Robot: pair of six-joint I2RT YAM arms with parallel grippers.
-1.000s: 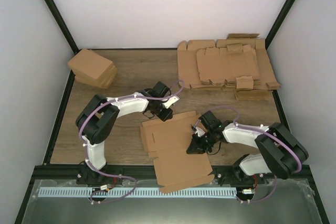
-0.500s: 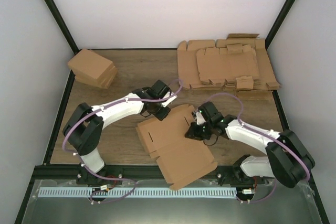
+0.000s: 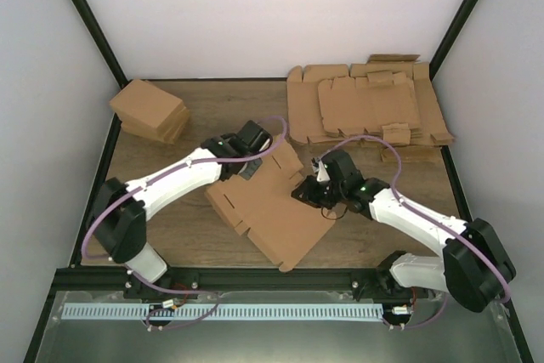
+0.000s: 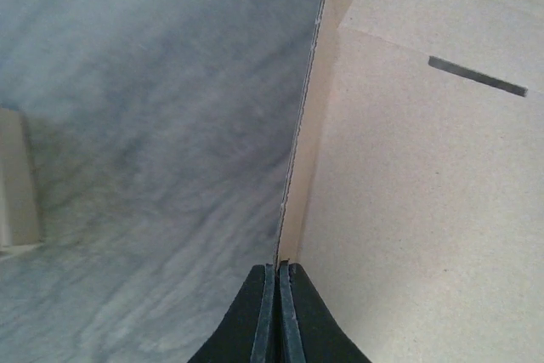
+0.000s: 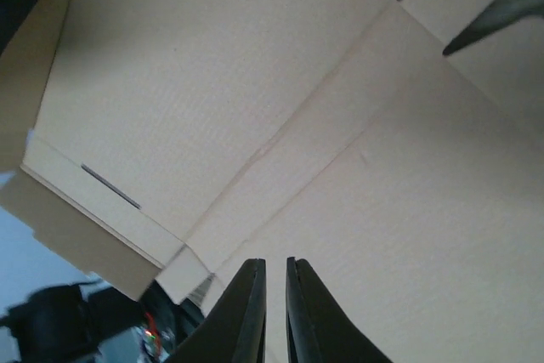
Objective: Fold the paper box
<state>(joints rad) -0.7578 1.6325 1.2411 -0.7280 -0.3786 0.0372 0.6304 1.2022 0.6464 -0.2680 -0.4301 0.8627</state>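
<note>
Wooden surface [image 3: 212,112]: left fingers [image 4: 257,316] pinch a flap of the paper box [image 3: 268,210]; right fingers [image 5: 242,312], narrowly parted, hold nothing.
Early folding; next, that flap likely needs creasing upright.

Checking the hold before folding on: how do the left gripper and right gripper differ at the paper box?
The left gripper is shut, pinching a raised edge flap of the paper box; the right gripper has its jaws a thin gap apart, nothing between them. The left gripper sits at the box's far edge, the right gripper at its right side, facing flat panels. Both are at the same box.
</note>
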